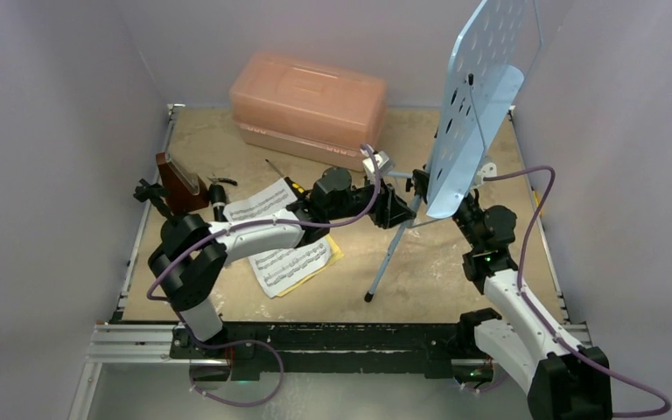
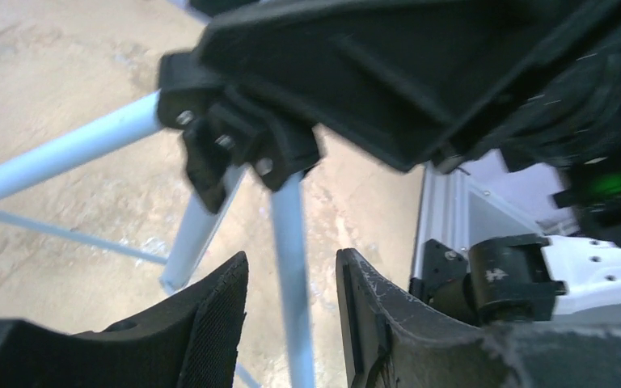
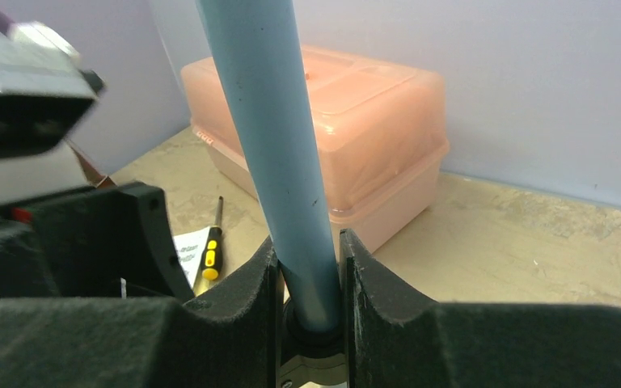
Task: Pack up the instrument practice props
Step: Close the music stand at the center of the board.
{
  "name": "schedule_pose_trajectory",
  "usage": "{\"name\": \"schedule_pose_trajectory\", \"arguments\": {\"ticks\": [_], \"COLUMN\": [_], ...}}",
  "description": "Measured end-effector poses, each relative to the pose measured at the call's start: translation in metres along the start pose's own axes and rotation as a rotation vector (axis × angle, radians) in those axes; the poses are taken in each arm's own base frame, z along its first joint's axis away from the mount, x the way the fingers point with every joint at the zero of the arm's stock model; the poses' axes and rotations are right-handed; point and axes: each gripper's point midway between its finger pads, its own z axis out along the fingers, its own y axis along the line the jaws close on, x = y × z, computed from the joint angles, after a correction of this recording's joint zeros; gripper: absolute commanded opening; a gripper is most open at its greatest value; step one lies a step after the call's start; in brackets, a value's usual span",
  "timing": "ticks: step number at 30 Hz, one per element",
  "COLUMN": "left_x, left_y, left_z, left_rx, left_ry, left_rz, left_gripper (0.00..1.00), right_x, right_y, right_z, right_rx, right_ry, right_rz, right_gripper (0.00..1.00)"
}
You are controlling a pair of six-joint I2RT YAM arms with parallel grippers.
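Note:
The light-blue perforated music stand (image 1: 481, 105) stands on its tripod (image 1: 391, 255) at the centre right. My right gripper (image 3: 307, 283) is shut on the stand's blue pole (image 3: 271, 121), just under the desk (image 1: 472, 210). My left gripper (image 2: 291, 299) is open beside the black tripod hub (image 2: 238, 137); one pale leg (image 2: 289, 234) runs between its fingers with a gap on each side. White and yellow sheet-music pages (image 1: 284, 254) lie under my left arm. The brown metronome (image 1: 179, 182) and a black pipe (image 1: 150, 194) stand at the far left.
A translucent pink case (image 1: 308, 105) sits shut at the back of the table, also behind the pole in the right wrist view (image 3: 364, 137). A yellow-handled screwdriver (image 1: 282, 178) lies by the pages. Grey walls close in on three sides.

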Motion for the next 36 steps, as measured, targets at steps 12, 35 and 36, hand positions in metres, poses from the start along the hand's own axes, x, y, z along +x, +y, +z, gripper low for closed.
{"name": "schedule_pose_trajectory", "arguments": {"ticks": [12,35,36], "left_x": [0.027,0.022,0.021], "left_y": [0.011,0.014,0.015], "left_z": [0.005,0.0,0.0], "left_rx": [-0.031,-0.074,-0.076], "left_ry": [0.018,-0.001,-0.001], "left_rz": [0.013,0.08,0.081], "left_gripper": [0.0,0.0,0.0], "right_x": [0.0,-0.005,-0.005], "right_y": [0.0,-0.002,-0.002], "right_z": [0.0,0.004,0.004], "right_rx": [0.007,0.028,0.028], "right_ry": [0.026,0.091,0.091], "right_rz": [0.007,-0.005,-0.006], "right_gripper": [0.06,0.2,0.2]}}
